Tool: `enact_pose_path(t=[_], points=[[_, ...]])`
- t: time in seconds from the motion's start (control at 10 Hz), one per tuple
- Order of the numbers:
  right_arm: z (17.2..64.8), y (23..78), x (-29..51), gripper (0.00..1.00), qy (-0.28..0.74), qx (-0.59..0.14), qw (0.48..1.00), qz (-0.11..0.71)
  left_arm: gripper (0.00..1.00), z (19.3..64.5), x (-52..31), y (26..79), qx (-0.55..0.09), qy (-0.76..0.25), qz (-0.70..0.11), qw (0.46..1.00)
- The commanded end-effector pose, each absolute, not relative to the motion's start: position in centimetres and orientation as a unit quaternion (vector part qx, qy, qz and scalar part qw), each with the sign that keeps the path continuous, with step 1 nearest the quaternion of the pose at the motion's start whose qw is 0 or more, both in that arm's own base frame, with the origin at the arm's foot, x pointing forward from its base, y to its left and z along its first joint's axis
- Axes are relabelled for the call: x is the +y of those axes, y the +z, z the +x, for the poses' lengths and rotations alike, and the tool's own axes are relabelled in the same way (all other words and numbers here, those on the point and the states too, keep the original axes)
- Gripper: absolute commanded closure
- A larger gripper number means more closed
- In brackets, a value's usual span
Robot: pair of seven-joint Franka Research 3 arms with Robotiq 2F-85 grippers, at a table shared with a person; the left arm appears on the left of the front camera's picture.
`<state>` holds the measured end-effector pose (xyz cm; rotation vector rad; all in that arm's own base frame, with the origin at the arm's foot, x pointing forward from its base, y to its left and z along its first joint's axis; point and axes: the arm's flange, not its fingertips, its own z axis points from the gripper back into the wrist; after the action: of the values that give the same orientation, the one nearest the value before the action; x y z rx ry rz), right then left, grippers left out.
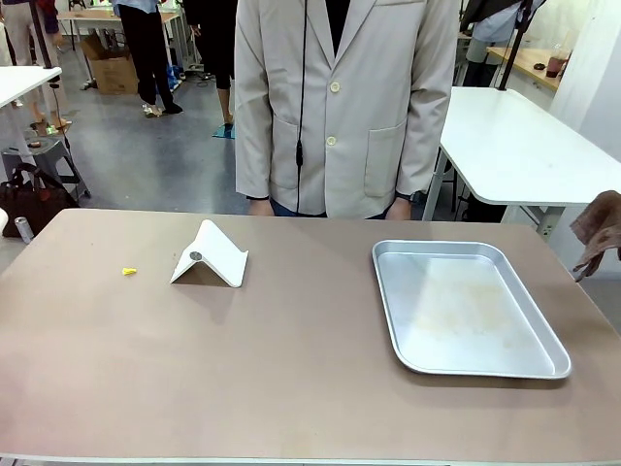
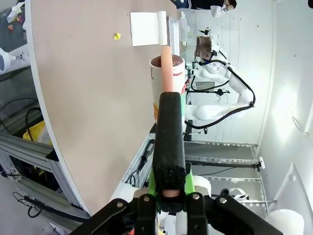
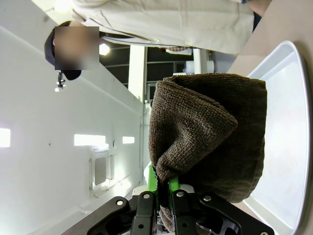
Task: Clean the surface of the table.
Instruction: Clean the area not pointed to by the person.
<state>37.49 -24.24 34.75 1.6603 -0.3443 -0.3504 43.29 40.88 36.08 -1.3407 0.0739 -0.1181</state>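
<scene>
Tabletop (image 1: 291, 379), matte taupe-brown with a pale edge, spans the front view from side to side, with a person in a beige jacket (image 1: 340, 107) standing at its far edge. A shallow silver tray (image 1: 456, 311) lies on its right half. On the left half sits a folded white stand (image 1: 213, 254), and a small yellow scrap (image 1: 128, 271) is well apart to its left.

In the left wrist view, the left arm's fingers (image 2: 152, 188) are clenched on the black-wrapped, salmon-pink handle of a white cup. The cup (image 2: 155, 85) shows behind the handle, beside the tabletop's edge.

The right arm's fingers (image 3: 152, 178) pinch a brown knitted cloth (image 3: 205, 137), which bunches above them near the tray. The same cloth hangs at the right border of the front view, off the tabletop's far right corner.
</scene>
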Motion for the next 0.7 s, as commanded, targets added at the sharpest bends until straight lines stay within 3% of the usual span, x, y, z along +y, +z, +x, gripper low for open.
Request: enact_pose_path(t=[0.0, 0.6], points=[[37.4, 35.1, -24.3, 0.90, -0.152, -0.154, 0.648, 0.730, 0.78, 44.3, 42.1, 37.2, 0.046, -0.049, -0.623, 0.779], [37.4, 35.1, -24.3, 0.90, -0.152, -0.154, 0.648, 0.730, 0.78, 51.0, 34.0, 35.1, 0.089, 0.008, -0.558, 0.825]])
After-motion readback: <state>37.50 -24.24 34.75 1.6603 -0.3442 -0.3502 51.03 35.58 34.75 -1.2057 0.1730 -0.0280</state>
